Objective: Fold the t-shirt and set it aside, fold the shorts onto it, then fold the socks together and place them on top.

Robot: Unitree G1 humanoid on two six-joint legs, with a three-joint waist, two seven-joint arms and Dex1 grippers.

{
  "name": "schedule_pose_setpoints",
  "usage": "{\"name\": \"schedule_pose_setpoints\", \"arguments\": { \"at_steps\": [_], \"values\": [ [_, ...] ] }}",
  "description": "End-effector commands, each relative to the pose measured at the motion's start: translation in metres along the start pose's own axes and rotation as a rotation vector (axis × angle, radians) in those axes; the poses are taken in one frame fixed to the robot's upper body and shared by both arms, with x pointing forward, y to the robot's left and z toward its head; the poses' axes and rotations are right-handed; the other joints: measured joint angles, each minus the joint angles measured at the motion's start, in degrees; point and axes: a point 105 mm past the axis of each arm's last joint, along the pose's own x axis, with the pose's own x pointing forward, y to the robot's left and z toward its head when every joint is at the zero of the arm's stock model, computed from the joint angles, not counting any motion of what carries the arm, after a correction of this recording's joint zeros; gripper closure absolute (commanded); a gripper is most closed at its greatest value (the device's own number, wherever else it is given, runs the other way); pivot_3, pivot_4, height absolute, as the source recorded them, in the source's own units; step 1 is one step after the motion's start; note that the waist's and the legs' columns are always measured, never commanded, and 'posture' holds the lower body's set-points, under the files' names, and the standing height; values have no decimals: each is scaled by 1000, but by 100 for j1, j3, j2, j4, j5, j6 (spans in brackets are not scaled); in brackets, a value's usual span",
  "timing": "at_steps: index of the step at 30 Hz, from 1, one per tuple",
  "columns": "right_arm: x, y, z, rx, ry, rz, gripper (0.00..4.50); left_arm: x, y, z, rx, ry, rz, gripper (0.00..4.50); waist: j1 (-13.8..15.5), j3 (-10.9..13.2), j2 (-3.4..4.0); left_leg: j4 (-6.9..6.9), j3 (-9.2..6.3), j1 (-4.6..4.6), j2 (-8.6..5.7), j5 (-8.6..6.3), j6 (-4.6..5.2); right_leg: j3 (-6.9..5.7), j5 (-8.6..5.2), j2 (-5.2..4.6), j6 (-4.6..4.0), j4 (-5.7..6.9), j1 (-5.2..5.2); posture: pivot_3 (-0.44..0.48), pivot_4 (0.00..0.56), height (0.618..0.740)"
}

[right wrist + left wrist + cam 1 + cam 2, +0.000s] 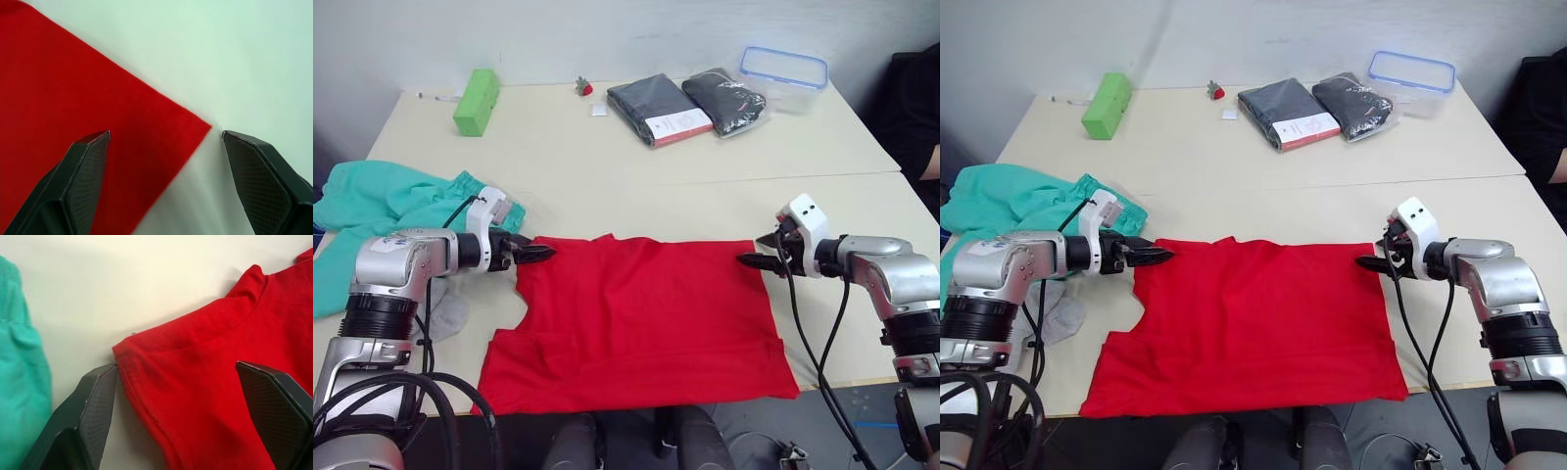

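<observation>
The red t-shirt (641, 323) lies spread flat at the table's front middle. My left gripper (540, 253) is open at the shirt's far left corner; in the left wrist view its fingers (100, 401) straddle the shoulder edge of the t-shirt (205, 382). My right gripper (752, 259) is open at the far right corner, and in the right wrist view the t-shirt's corner (98, 98) lies between its fingers (90, 161). The teal shorts (382, 211) lie crumpled at the left. A grey sock (1058, 315) peeks out under my left arm.
At the back of the table (607, 162) are a green block (476, 100), two dark packaged garments (658, 108), a clear plastic container (784, 69) and a small red item (584, 88). A person's dark sleeve (925, 108) shows at the right edge.
</observation>
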Motion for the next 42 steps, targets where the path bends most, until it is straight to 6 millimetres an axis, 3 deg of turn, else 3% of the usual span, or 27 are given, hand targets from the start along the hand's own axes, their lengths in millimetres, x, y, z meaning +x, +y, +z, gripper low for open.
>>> {"name": "schedule_pose_setpoints", "arguments": {
  "at_steps": [1,7,10,12,21,24,27,33,37,42],
  "values": [
    [4,0,7,-22,-25,-5,780,-2,0,4,29,7,0,491,-46,0,-2,0,-1,2,0,2,-1,4,0,-1,0,2,1,0,150,740],
    [17,6,11,49,-54,23,780,0,6,-4,6,15,13,491,-107,-4,-8,0,-2,23,3,5,-7,48,0,-4,0,17,7,0,150,740],
    [23,10,10,61,-51,37,957,1,8,-4,-13,5,13,1098,-119,-7,-12,1,-2,25,3,6,-8,64,0,-6,0,20,7,0,150,740],
    [27,11,10,67,-48,41,1418,2,8,-5,-22,0,7,1728,-129,-8,-14,1,-2,25,3,6,-8,65,0,-6,0,21,7,0,150,740],
    [31,11,12,97,-60,53,4466,3,7,-3,-62,-37,-16,4500,-191,-8,-15,-1,-3,23,4,5,-8,64,0,-9,0,19,6,0,150,740],
    [28,9,15,98,-77,51,4466,2,6,6,-71,-87,-25,4500,-191,-8,-15,-1,-3,22,4,5,-8,64,0,-11,0,19,6,0,150,740],
    [21,3,23,107,-117,37,4466,-6,-1,27,-67,-206,-72,4500,-191,-8,-15,-1,-4,20,4,5,-8,64,0,-14,0,18,4,0,150,740],
    [-1,-8,39,99,-214,11,4466,-34,-16,53,0,-395,-150,4500,-187,-8,-16,-1,-6,15,4,5,-8,62,0,-21,0,17,2,0,150,740],
    [-9,-11,36,93,-225,-8,4466,-33,-11,34,13,-330,-82,4500,-190,-8,-16,-4,-6,18,3,5,-9,63,0,-25,0,15,3,0,150,740],
    [0,-7,22,80,-175,-16,4466,-12,2,9,12,-222,28,4500,-187,-8,-16,-4,-3,18,3,5,-9,65,0,-19,0,16,3,0,150,740]
  ]
}}
